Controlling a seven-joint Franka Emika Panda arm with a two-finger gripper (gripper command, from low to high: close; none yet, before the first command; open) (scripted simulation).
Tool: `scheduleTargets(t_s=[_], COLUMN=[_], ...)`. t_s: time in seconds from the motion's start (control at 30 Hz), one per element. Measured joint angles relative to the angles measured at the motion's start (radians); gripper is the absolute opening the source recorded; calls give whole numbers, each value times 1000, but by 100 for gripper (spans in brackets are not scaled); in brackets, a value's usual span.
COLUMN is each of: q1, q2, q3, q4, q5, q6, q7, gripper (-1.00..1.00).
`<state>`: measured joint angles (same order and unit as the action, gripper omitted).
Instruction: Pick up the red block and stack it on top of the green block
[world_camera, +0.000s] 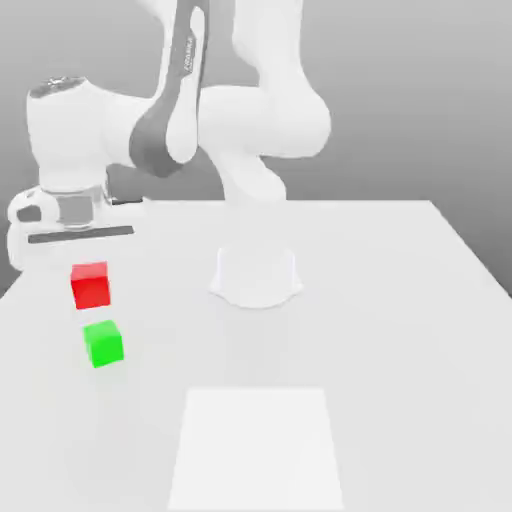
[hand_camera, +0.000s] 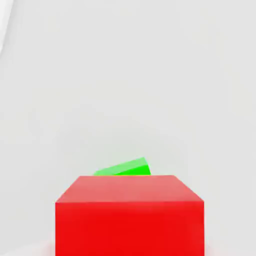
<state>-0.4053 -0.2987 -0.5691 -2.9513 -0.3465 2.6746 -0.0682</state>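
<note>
2 cubes, red block (world_camera: 90, 286) above green block (world_camera: 103, 343), apart

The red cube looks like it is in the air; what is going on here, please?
A white Franka arm is working over a white table. The red block hangs just below the arm's hand, off the table, so it appears lifted. The green block sits on the table near it, apart from it, with nothing on top. In the hand view the red block is close, with the green block showing behind it. Stacking is not yet done.

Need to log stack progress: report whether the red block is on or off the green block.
Off. In the exterior view the red block sits apart from the green block, with a gap between them; the hand view shows green below red.
</note>
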Motion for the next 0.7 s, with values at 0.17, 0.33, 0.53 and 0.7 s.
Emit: scheduleTargets(t_s=[0.17, 0.33, 0.53, 0.7], q1=[31, 72, 123, 164], q2=[59, 126, 215, 294], q3=[-25, -51, -72, -65], q4=[0, 0, -1, -2], q5=[39, 95, 203, 353], q6=[64, 131, 211, 274], q7=[-25, -62, -135, -240], gripper=[-100, -100, -100, -100])
